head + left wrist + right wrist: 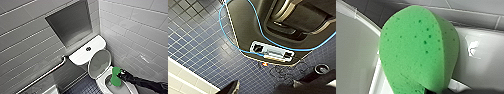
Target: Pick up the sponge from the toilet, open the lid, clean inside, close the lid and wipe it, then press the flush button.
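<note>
The sponge (115, 76), bright green and pocked with small pores, hangs over the open toilet bowl (105, 81), pinched at one edge by the right gripper (121, 74). The jaws are pressed in on the soft pad. In the right wrist view the sponge (418, 50) bulges and folds along a crease above the dark tip of the jaws, with the white rim of the bowl just behind it. Whether the pad touches the ceramic cannot be told. The black right arm (147, 83) reaches in from the lower right of the head view.

The lid (99, 62) is raised and leans back toward the tank (80, 56) of the toilet. The small dark flush button (88, 49) sits in the middle of the flat tank top.

A rectangular recessed niche (71, 21) opens in the grey tiled wall (22, 32) above the tank, and a metal grab bar (50, 72) runs along that wall beside the toilet. A second tiled wall (140, 30) closes the corner on the other side.

The floor (81, 87) is dark blue mosaic tile. In the left wrist view that floor (198, 50) lies below, and a thin blue cable (233, 47) loops across part of the robot's body.
</note>
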